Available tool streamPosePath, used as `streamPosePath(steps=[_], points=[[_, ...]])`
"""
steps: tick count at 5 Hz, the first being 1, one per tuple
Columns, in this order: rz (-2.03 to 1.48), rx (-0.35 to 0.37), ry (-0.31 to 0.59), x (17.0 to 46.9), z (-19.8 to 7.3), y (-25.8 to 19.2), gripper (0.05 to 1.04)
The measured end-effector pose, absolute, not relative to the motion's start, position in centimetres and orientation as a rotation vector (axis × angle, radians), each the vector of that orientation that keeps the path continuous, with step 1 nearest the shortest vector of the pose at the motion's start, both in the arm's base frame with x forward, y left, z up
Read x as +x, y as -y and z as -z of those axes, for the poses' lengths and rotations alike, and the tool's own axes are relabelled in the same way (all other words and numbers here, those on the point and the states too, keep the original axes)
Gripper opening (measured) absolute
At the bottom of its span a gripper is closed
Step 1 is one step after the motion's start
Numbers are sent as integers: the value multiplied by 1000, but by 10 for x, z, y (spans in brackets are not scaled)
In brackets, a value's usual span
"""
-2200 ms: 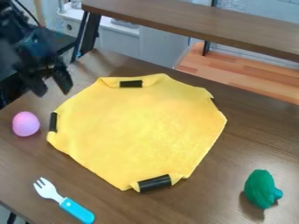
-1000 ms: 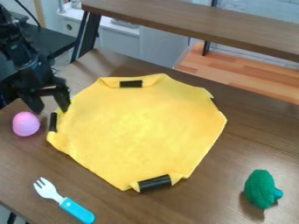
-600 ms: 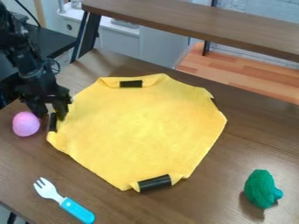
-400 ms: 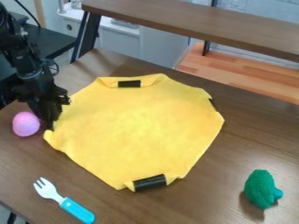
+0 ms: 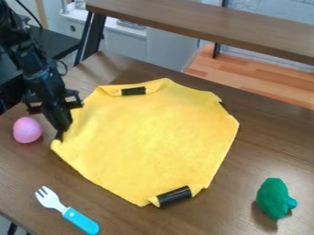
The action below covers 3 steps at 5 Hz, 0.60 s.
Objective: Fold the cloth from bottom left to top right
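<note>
Camera view: black arm enters at the far left and slopes down to the table [image 5: 245,156]. Gripper [image 5: 60,130] is at the left edge of the yellow cloth [image 5: 147,137], pointing down. Jaws clenched, with the cloth's left edge pinched between them; a small dark piece shows just under the tips. How far that edge is raised, if at all, cannot be told.

Cloth: occupies the middle of the table, spread wide and mostly flat, not folded across. Its far edge is turned in, with a black strip [image 5: 133,91] on it. Second black strip [image 5: 174,196] at the near edge, lying at a slant. Part of a third [image 5: 222,105] at the right edge, toward the far side.

Surroundings: pink egg-shaped object [image 5: 27,130] just left of the gripper, apart from the cloth. Toy fork [image 5: 81,221], white tines and blue handle, near left, tines toward the far left. Green lumpy toy [image 5: 273,198] at the near right, well apart from the cloth. Brown raised shelf [image 5: 202,23] runs along the far side
</note>
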<state>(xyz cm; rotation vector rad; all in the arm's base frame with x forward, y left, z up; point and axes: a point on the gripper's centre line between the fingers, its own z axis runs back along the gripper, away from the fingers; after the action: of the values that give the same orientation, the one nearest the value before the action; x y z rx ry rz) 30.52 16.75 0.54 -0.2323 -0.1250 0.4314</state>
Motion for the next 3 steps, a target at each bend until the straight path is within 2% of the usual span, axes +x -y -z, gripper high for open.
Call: streamPosePath(steps=[1,3], points=[[-465,-306,82,306,-12,-156,51],[-481,-338,109,332,-40,-130,51]])
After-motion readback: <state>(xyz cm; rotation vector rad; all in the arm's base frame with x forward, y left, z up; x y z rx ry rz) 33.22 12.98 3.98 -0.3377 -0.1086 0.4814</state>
